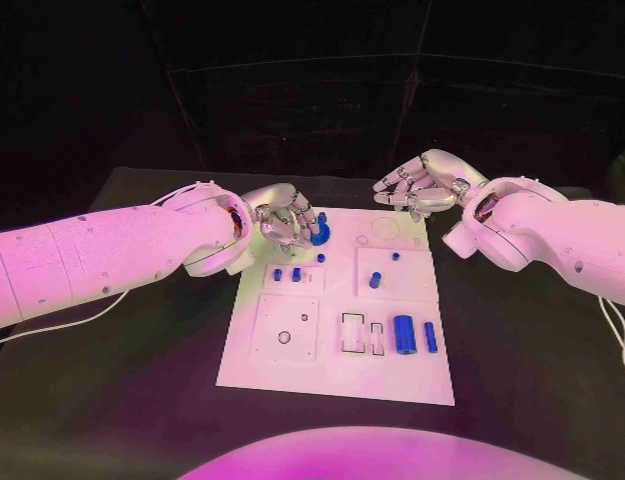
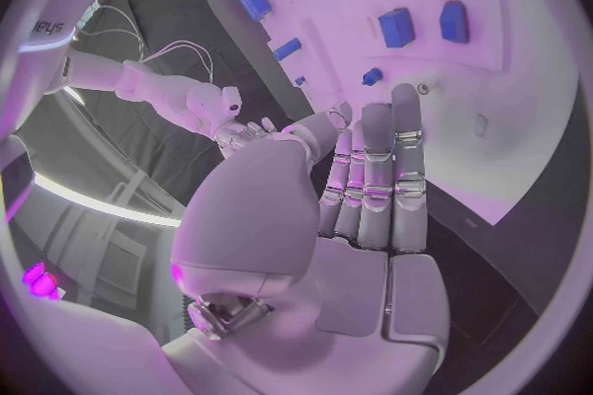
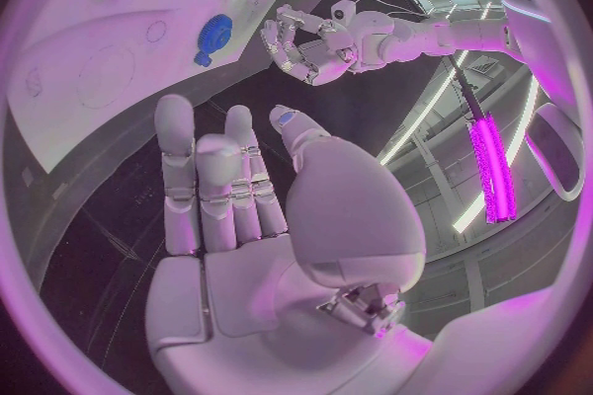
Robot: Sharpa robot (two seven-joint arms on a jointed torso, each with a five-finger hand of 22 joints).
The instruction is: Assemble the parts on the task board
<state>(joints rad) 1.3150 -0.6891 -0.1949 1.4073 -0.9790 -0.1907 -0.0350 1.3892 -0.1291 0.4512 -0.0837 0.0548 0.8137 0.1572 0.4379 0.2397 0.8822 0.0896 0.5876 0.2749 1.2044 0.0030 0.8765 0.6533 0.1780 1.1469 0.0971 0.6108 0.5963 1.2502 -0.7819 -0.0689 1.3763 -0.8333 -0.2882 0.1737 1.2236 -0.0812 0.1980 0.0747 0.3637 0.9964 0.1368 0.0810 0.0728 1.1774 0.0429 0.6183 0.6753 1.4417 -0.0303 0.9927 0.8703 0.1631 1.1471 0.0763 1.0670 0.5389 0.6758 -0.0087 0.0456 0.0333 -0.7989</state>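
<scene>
The white task board lies in the middle of the black table. A round blue part sits near its far left corner; the right wrist view shows it as a toothed disc. My left hand hovers just beside that disc, fingers apart and holding nothing. My right hand floats over the board's far right corner, fingers stretched out and empty. Small blue pegs stand in the board's middle, and blue cylinders lie at its near right.
White square plates with holes lie on the board's left half. A cable trails under my left arm. Dark table shows on both sides of the board.
</scene>
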